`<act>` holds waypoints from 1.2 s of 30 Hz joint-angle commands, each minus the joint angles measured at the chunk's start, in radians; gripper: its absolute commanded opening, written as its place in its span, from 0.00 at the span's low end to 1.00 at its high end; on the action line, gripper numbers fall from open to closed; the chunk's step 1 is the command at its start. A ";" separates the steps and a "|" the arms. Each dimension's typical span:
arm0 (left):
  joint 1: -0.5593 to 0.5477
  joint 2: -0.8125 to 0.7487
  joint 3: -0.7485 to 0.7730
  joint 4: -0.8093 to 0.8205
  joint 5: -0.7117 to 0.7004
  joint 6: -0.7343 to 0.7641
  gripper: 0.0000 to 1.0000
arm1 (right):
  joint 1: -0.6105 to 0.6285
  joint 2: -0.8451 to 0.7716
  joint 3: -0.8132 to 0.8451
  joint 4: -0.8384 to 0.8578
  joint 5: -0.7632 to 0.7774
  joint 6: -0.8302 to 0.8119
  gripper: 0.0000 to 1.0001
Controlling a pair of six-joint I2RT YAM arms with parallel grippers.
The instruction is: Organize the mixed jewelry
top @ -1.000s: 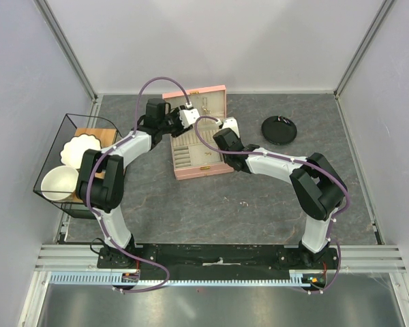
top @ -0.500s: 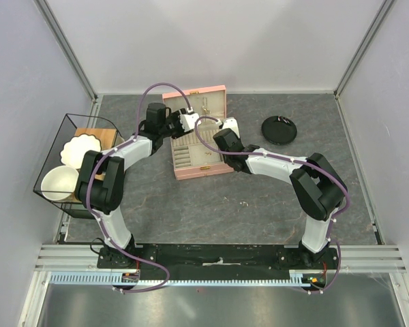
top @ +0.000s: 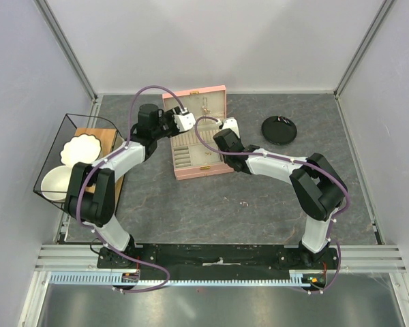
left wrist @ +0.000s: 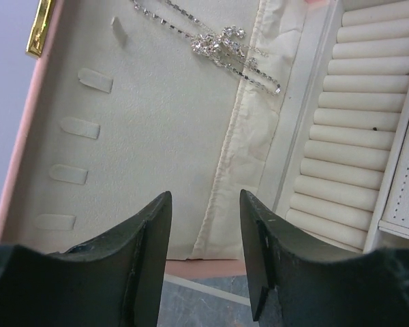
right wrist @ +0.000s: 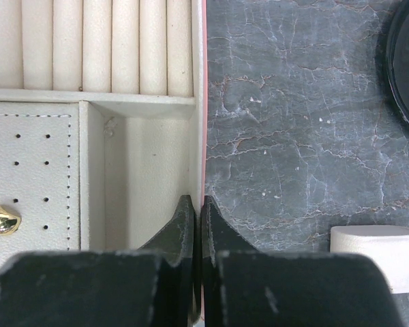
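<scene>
**A:** Judging progress from the views: which pieces are already stowed?

**B:** At least two. A sparkling chain (left wrist: 221,44) hangs against the cream lining of the lid of the pink box (top: 199,172). A gold stud (right wrist: 1,220) sits on the perforated pad in the tray. A tiny pale piece (top: 244,203) lies loose on the table, well in front of the box. The black disc (top: 279,129) shows a pale glint too small to identify. The sorting looks partly done, with at least that loose piece left.

**A:** How do the jaws stand relative to these?

**B:** The left gripper (left wrist: 204,204) is about half open and holds nothing. The chain lies ahead of its jaws and well apart from them. The right gripper (right wrist: 193,204) has its jaws pressed together at the box's right wall. Whether they pinch that wall cannot be told. The stud lies to its left, apart from the jaws.
</scene>
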 commanded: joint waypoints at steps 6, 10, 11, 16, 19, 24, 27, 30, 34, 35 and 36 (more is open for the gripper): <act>0.002 0.048 0.040 0.039 0.011 0.073 0.53 | 0.027 0.037 -0.041 -0.015 -0.062 -0.007 0.00; 0.002 0.080 0.052 0.045 0.009 0.085 0.53 | 0.025 0.040 -0.035 -0.017 -0.065 -0.007 0.00; 0.002 0.085 0.055 0.048 0.009 0.086 0.54 | 0.025 0.043 -0.035 -0.017 -0.065 -0.008 0.00; 0.001 0.113 0.077 0.068 -0.006 0.094 0.54 | 0.025 0.048 -0.035 -0.009 -0.078 -0.005 0.00; 0.001 0.123 0.084 0.077 -0.014 0.097 0.54 | 0.025 0.048 -0.038 -0.007 -0.080 -0.007 0.00; -0.005 0.139 0.088 0.097 -0.014 0.103 0.54 | 0.027 0.051 -0.041 -0.001 -0.083 -0.005 0.00; -0.009 0.149 0.094 0.105 -0.017 0.105 0.54 | 0.027 0.051 -0.043 0.000 -0.088 -0.005 0.00; -0.010 0.155 0.095 0.114 -0.021 0.108 0.54 | 0.027 0.048 -0.047 0.000 -0.089 -0.005 0.00; -0.016 0.165 0.094 0.112 -0.026 0.119 0.53 | 0.027 0.048 -0.052 0.005 -0.089 -0.005 0.00; -0.015 0.168 0.094 0.111 -0.026 0.122 0.52 | 0.027 0.048 -0.052 0.003 -0.089 -0.005 0.00; -0.018 0.172 0.094 0.109 -0.029 0.126 0.52 | 0.027 0.048 -0.053 0.005 -0.089 -0.005 0.00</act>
